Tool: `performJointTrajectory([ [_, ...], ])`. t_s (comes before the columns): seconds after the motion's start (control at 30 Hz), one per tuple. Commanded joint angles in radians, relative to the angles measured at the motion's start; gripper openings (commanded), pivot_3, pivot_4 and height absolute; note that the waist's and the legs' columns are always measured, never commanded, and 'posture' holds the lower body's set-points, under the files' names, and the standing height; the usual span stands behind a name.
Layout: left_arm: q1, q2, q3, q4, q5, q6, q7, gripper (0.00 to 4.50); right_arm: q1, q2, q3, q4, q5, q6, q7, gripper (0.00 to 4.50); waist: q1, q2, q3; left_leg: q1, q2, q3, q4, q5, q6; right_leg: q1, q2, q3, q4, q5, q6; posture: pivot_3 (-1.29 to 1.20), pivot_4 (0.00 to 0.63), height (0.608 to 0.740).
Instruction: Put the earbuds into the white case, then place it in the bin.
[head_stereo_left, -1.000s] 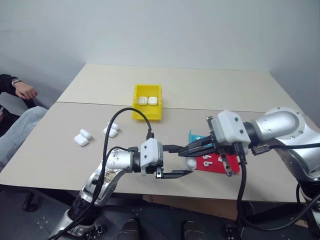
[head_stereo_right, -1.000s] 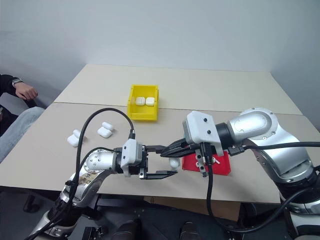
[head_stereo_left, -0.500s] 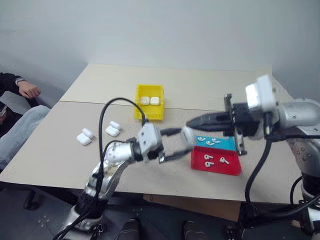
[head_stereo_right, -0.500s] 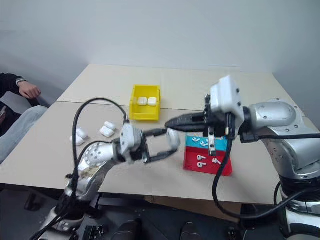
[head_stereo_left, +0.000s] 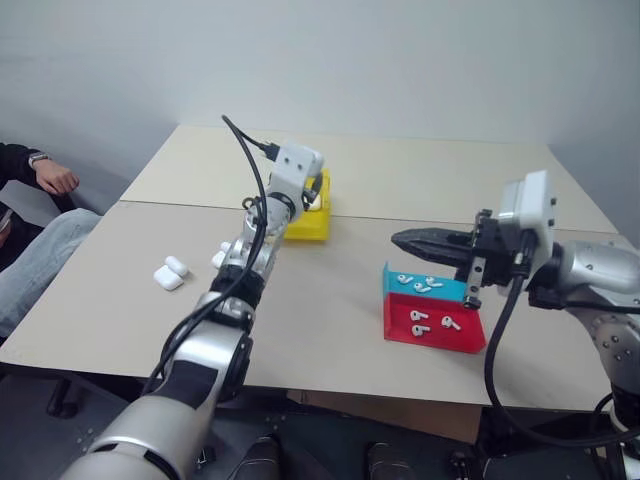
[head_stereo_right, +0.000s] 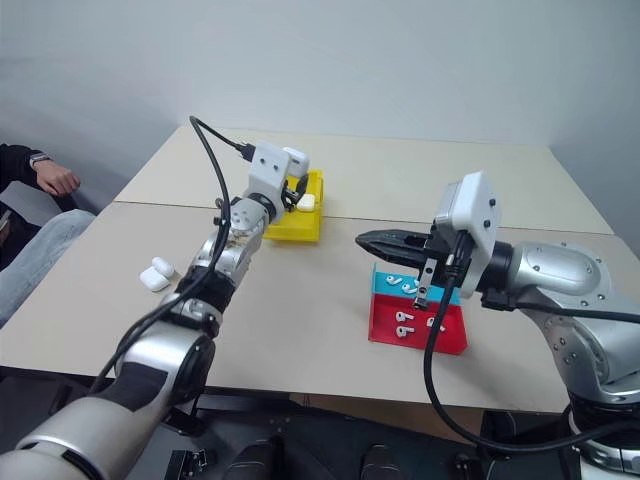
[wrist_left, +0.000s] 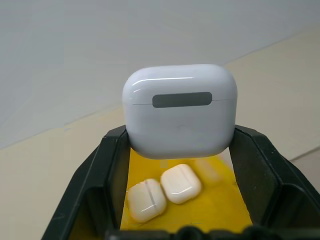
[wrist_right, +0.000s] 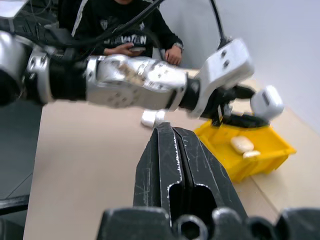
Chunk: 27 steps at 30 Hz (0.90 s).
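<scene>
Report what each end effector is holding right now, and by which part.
The left end effector holds a closed white case by its lower sides, one finger on each, above the bin. The right end effector is shut and holds nothing.

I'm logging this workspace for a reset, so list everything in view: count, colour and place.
held white case: one, white, lid shut, between the left gripper's fingers above the bin
bin: one, yellow, far middle of the table
cases in bin: two, white, side by side on its floor
loose cases: two, white, on the table's left side
tray: one, teal and red, near the right gripper
earbuds: several, white, lying on the tray
table: one, beige
person: one, dark sleeve, seated at far left
left gripper: shut on the case
right gripper: shut, holding nothing, above the tray
</scene>
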Motion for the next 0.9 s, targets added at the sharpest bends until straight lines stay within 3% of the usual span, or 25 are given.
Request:
performJointTrajectory([
  [0.03, -0.076, -0.012, 0.006, 0.108, 0.016, -0.03, 0.024, 2.72, 0.019, -0.012, -0.038, -0.051, -0.004, 0.003, -0.042, 0.03, 0.005, 0.0, 0.0, 0.0, 0.0, 0.0, -0.001, 0.0, 0.0, 0.0, 0.0, 0.0, 0.0, 0.0, 0.0, 0.0, 0.15, 0.74],
  [0.1, -0.096, -0.01, -0.006, 0.155, 0.033, -0.025, 0.015, 2.72, 0.028, -0.016, -0.033, -0.055, -0.007, 0.009, -0.057, 0.03, 0.009, -0.001, 0.0, 0.0, 0.0, 0.0, -0.003, 0.0, 0.0, -0.002, 0.0, 0.0, 0.0, 0.0, 0.001, 0.0, 0.15, 0.74],
  [0.3, -0.104, -0.021, -0.014, 0.212, 0.058, -0.031, 0.01, 4.48, 0.038, -0.035, 0.004, -0.053, -0.049, 0.005, -0.063, 0.0, 0.009, -0.002, 0.001, -0.001, 0.0, 0.0, -0.002, 0.0, -0.001, -0.002, 0.0, 0.0, 0.0, 0.0, 0.001, 0.0, 0.15, 0.74],
  [0.53, -0.086, -0.003, 0.002, 0.126, 0.059, -0.16, 0.029, 4.48, 0.036, -0.033, 0.022, -0.051, -0.078, -0.001, -0.061, 0.0, 0.009, -0.002, 0.001, -0.001, 0.0, 0.0, -0.002, 0.001, -0.002, -0.002, 0.0, 0.0, 0.0, 0.0, 0.002, 0.0, 0.15, 0.74],
  [0.6, -0.082, -0.006, 0.076, 0.064, -0.043, -0.03, -0.037, 4.48, 0.047, -0.034, 0.015, -0.051, -0.093, -0.018, -0.054, 0.0, 0.008, -0.002, 0.001, -0.001, 0.0, 0.0, -0.002, 0.001, -0.002, -0.002, 0.0, 0.0, 0.0, 0.0, 0.002, 0.0, 0.15, 0.74],
  [0.67, -0.004, -0.001, 0.093, -0.075, -0.096, 0.019, -0.127, 4.48, 0.073, -0.045, -0.007, -0.051, -0.109, -0.042, -0.036, 0.0, 0.008, -0.001, 0.001, -0.001, 0.0, 0.0, -0.002, 0.001, -0.002, -0.002, 0.0, 0.0, 0.0, 0.0, 0.002, 0.0, 0.15, 0.74],
  [0.77, 0.179, 0.035, 0.066, -0.307, -0.127, -0.067, -0.276, 4.48, 0.13, -0.073, -0.049, -0.034, -0.13, -0.088, 0.021, 0.0, 0.003, -0.001, 0.0, 0.0, 0.0, 0.0, -0.003, 0.001, -0.002, -0.001, 0.0, 0.0, 0.001, 0.0, 0.002, 0.0, 0.15, 0.74],
  [0.9, 0.344, 0.094, 0.09, -0.645, -0.262, 0.211, -0.39, 4.48, 0.181, -0.136, -0.066, 0.02, -0.185, -0.155, 0.107, 0.0, -0.005, -0.001, 0.001, 0.0, 0.0, 0.0, -0.004, 0.002, -0.003, -0.002, 0.001, 0.0, 0.002, 0.001, 0.001, 0.0, 0.15, 0.74],
])
